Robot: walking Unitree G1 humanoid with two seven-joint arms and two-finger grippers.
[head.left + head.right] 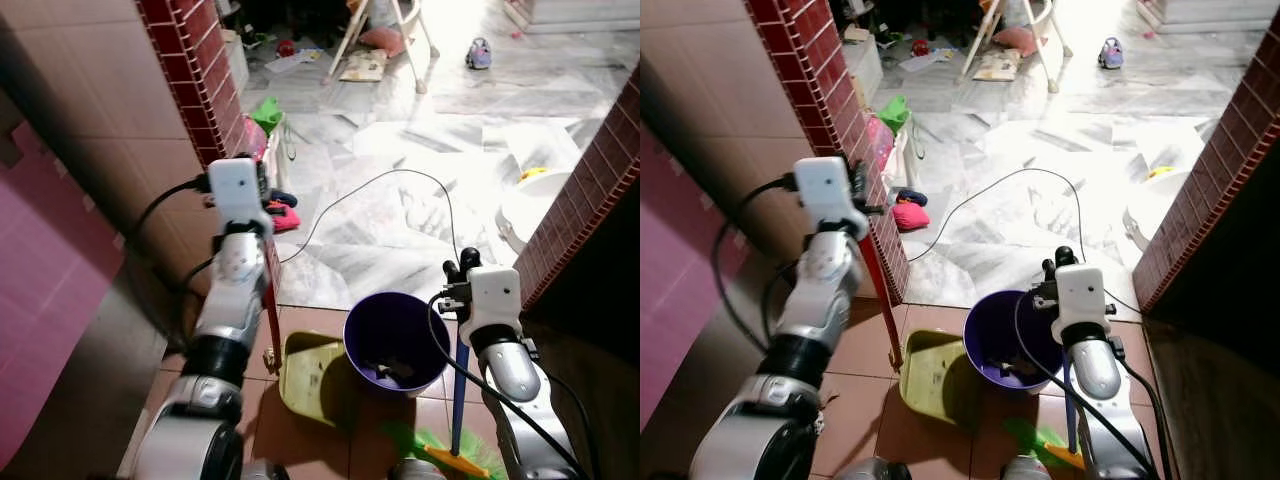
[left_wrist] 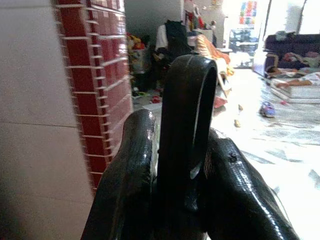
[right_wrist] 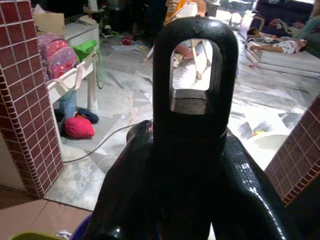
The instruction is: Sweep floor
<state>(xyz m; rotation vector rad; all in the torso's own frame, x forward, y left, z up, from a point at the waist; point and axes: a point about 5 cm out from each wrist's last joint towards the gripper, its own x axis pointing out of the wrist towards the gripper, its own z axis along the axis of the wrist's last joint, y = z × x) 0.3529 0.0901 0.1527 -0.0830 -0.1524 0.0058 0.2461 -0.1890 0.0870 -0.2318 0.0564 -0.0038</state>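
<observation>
Brown tiles at lower frame — our dustpan (image 1: 305,372) beside purple bucket (image 1: 397,342).
Left gripper (image 2: 170,165) clenches the dustpan handle (image 2: 186,125); right gripper (image 3: 192,165) clenches the broom (image 1: 452,452) — lower right.

Two head cameras look down at the purple bucket (image 1: 395,340); both wrist cameras look close along handles toward the bright room.
</observation>
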